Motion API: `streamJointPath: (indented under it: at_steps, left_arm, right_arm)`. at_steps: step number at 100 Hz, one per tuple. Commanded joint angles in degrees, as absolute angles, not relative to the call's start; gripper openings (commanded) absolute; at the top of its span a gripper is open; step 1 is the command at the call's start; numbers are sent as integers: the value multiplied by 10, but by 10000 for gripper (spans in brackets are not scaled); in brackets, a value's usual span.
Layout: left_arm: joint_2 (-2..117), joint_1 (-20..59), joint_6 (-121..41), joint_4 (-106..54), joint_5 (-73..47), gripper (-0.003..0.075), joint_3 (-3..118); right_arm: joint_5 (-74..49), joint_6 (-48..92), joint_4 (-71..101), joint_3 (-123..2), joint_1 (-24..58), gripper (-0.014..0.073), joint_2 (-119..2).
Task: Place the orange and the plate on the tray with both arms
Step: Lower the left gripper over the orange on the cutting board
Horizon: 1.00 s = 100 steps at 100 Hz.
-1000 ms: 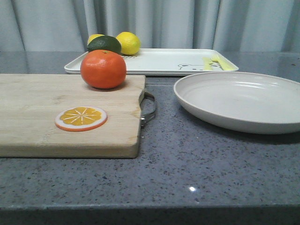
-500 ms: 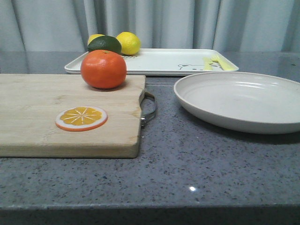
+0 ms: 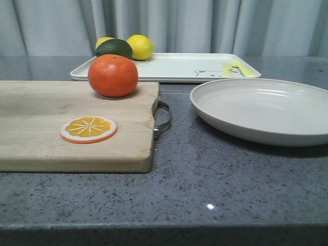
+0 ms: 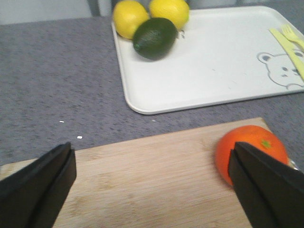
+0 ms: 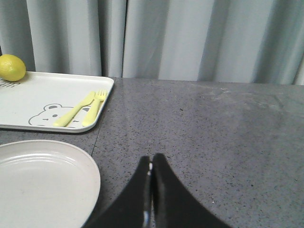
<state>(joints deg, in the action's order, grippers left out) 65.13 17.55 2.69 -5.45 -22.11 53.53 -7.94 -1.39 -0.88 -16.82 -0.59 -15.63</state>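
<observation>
Orange (image 3: 113, 75) sat on wooden board (image 3: 46, 123), left gripper (image 4: 152, 183) jaws spread wide over it; right gripper (image 5: 151, 173) jaws pressed together, empty.

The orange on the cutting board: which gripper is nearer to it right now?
Left. The left gripper, jaws wide open, hangs over the cutting board with the orange by one finger. The right gripper, shut, is beside the plate.

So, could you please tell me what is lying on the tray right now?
On the tray: two lemons, a dark green fruit beside them, and a yellow fork and knife by the bear drawing. No orange or plate there yet. In the front view, the orange hides part of its near edge.
</observation>
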Motion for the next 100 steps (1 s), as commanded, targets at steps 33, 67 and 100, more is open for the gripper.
streamJointPath:
  at_steps: [33,67,100]
  left_arm:
    - [816,268,27,-106,-336,662,744]
    - [927,268,26,-152,-471,662,857]
    - [986,268,25,-148,-496,662,890]
  right_arm:
    - [-38,-14,-15,-188,-11,-57,-166]
    - [-38,-14,-15,-188,-11,-57,-166]
    - [-40,-14,-15,-188,-11,-57,-166]
